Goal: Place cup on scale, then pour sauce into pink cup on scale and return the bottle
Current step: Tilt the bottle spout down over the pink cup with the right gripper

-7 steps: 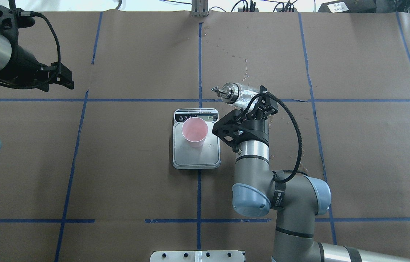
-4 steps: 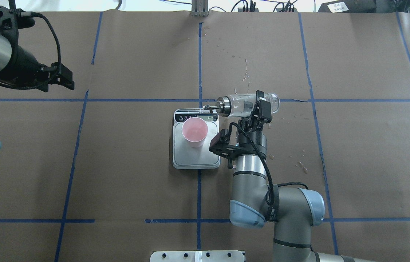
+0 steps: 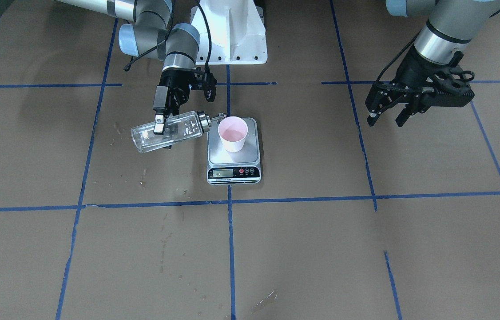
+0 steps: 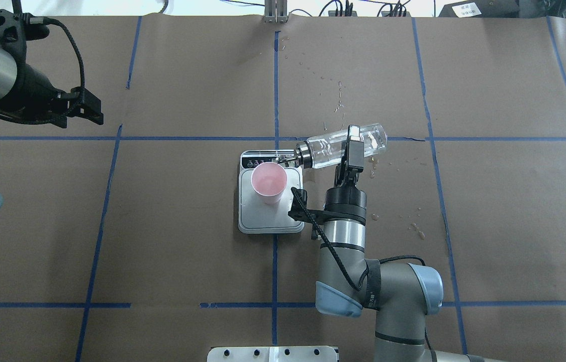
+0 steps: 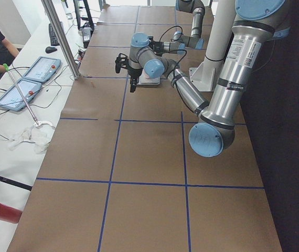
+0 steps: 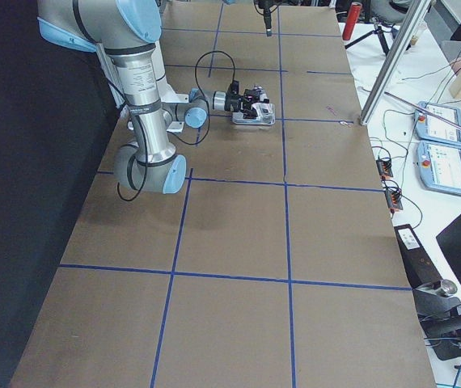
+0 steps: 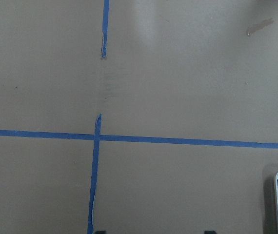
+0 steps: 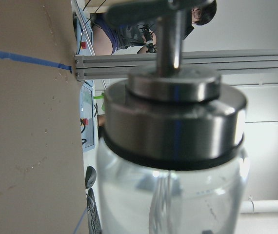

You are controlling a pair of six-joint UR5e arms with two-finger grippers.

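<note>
1 glass bottle: pinched between the right gripper fingers, tipped near-horizontal, spout at the cup rim, evidently for pouring.
1 pink cup: upright on the scale.
Left gripper: fingers spread, well apart, idle.

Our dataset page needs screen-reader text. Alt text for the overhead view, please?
The right gripper holds the glass bottle tipped sideways, spout by the pink cup on the scale. The left gripper hangs open, far left.
</note>
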